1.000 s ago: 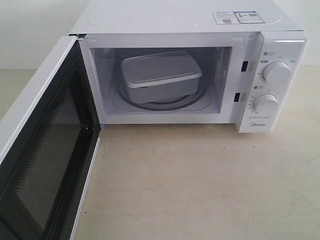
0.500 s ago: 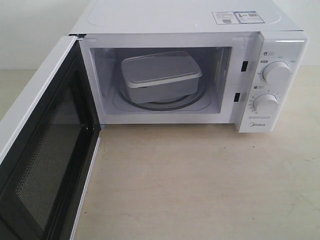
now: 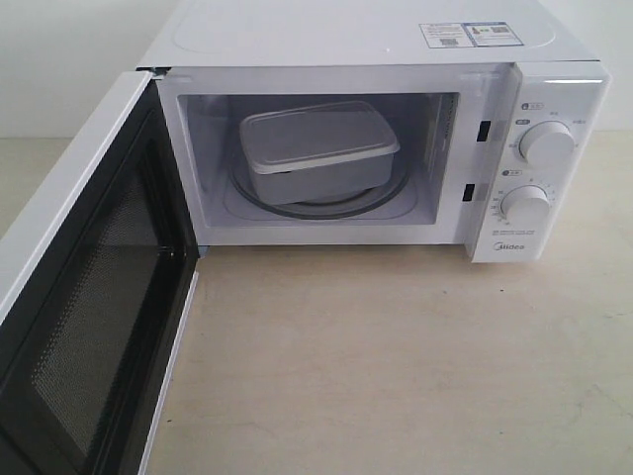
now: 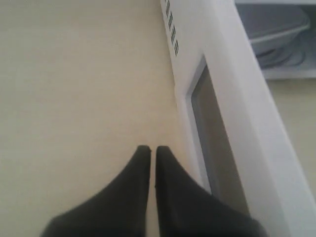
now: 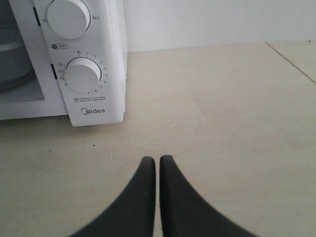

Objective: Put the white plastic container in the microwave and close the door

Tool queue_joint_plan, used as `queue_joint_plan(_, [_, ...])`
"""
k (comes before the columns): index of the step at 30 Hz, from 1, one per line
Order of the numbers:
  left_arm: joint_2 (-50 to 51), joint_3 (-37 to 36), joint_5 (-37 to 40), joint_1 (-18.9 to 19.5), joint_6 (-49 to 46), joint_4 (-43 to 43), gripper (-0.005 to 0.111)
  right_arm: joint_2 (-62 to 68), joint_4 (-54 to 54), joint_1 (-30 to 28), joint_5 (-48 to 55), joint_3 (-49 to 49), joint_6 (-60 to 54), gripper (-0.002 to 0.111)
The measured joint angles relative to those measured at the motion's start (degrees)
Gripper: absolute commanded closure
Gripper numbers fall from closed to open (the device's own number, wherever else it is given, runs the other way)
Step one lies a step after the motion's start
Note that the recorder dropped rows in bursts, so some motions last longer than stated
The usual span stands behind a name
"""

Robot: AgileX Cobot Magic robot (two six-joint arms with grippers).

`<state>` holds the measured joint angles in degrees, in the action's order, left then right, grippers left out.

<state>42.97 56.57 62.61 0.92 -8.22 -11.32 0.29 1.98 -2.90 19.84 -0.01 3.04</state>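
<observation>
Bare lab-like test bench: lone microwave [image 3: 346, 79] on plain beige tabletop [image 3: 396, 366], blank wall [image 3: 59, 59].

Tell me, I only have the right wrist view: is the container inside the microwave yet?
Observer: Yes. The white container sits on the turntable inside the microwave, with its lid on.
Operator: Is the door shut?
Observer: No. The door stands wide open, swung out on the left of the exterior view.
</observation>
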Motion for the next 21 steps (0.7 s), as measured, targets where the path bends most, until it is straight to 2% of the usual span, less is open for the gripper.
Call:
queue_joint_plan(9, [19.4, 0.0, 4.2, 0.0, -9.6, -2.1, 0.102, 0.0, 0.0, 0.0, 0.0, 0.0, 0.0, 0.108])
queue_joint_plan(14, [28.9, -0.1, 5.8, 0.0, -23.9, -13.6, 0.102, 0.0, 0.0, 0.0, 0.0, 0.0, 0.0, 0.108])
queue_joint_plan(21, [35.0, -0.4, 5.9, -0.3, -42.1, -26.7, 0.102, 0.0, 0.0, 0.0, 0.0, 0.0, 0.0, 0.108])
